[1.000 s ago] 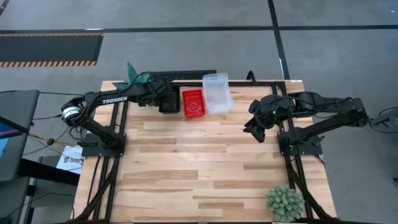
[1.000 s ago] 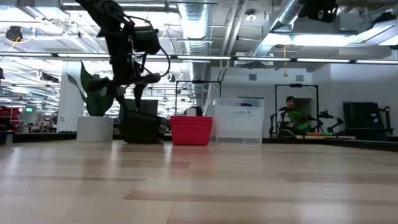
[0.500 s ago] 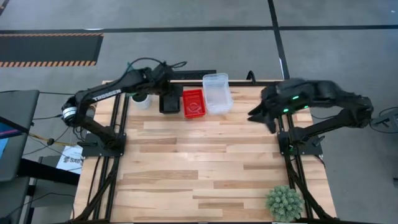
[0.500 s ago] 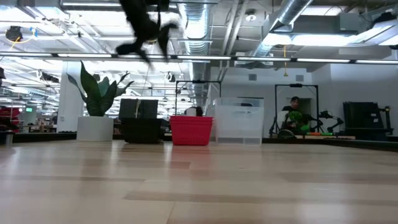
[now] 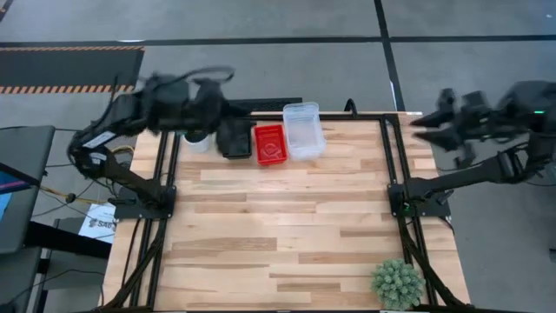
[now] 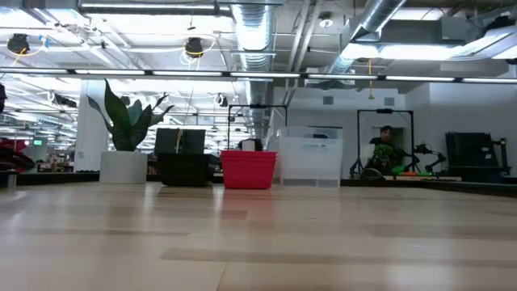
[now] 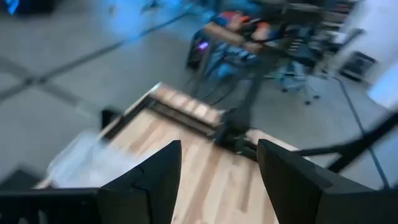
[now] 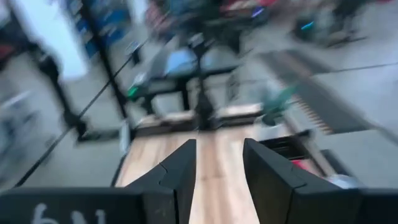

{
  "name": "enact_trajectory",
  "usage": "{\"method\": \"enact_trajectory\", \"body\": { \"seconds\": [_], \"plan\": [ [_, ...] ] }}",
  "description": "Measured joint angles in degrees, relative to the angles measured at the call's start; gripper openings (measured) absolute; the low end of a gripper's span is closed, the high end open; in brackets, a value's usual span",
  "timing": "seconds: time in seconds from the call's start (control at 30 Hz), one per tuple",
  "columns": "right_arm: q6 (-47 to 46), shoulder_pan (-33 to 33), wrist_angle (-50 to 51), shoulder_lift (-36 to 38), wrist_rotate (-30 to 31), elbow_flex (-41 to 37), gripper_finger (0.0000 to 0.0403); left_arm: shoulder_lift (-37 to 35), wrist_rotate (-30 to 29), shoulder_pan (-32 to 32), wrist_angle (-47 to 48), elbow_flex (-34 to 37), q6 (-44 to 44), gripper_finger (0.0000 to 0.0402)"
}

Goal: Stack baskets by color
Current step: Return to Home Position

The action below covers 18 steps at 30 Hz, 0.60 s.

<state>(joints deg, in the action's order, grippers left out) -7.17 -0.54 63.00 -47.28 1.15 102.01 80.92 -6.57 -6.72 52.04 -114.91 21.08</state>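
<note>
Three groups of baskets stand in a row on their bottoms at the table's far edge: black mesh, red mesh and clear. My left gripper is high above the black baskets. It is open with nothing between its fingers. My right gripper is raised past the table's right edge, also open with nothing between its fingers. Neither gripper shows in the low view.
A white pot with a tall leafy plant stands left of the black baskets. A small spiky plant sits at the near right corner. The wooden table lies bare between them.
My left gripper has risen from just above the black baskets and gone out of the low view's top. My right gripper has risen and drawn back from over the table toward its right edge. The baskets have stayed put.
</note>
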Motion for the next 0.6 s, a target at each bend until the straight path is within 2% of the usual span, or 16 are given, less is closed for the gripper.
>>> {"method": "enact_trajectory", "body": {
  "seconds": [0.07, 0.13, 0.23, 0.3, 0.37, 0.5, 0.6],
  "plan": [
    [-1.6, 0.0, -1.6, 5.3, 3.1, -3.6, 0.0154, -1.7, -3.4, 3.7, -0.3, 0.0, -2.4, 0.0197],
    [-3.3, 0.0, -6.0, 11.1, 3.6, -8.8, 0.0153, -3.9, -7.7, 7.4, -0.6, 0.9, -3.8, 0.0197],
    [-4.6, 0.0, -12.9, 19.7, 3.6, -19.3, 0.0153, -8.2, -14.7, 13.5, -4.2, 6.6, -5.0, 0.0197],
    [-5.5, 0.0, -17.8, 25.5, 3.6, -26.1, 0.0155, -11.8, -17.7, 17.1, -7.6, 12.9, -5.0, 0.0197],
    [-7.7, 0.0, -20.6, 31.4, 3.9, -32.3, 0.0156, -16.1, -18.1, 19.7, -14.6, 20.9, -5.5, 0.0197],
    [-12.4, 0.0, -25.8, 40.8, 4.2, -44.6, 0.0157, -27.4, -17.0, 23.5, -29.6, 38.7, -6.7, 0.0197],
    [-13.7, 0.0, -31.3, 47.2, 5.2, -52.3, 0.0155, -36.9, -16.4, 24.8, -36.7, 51.8, -5.2, 0.0197]
  ]
}}
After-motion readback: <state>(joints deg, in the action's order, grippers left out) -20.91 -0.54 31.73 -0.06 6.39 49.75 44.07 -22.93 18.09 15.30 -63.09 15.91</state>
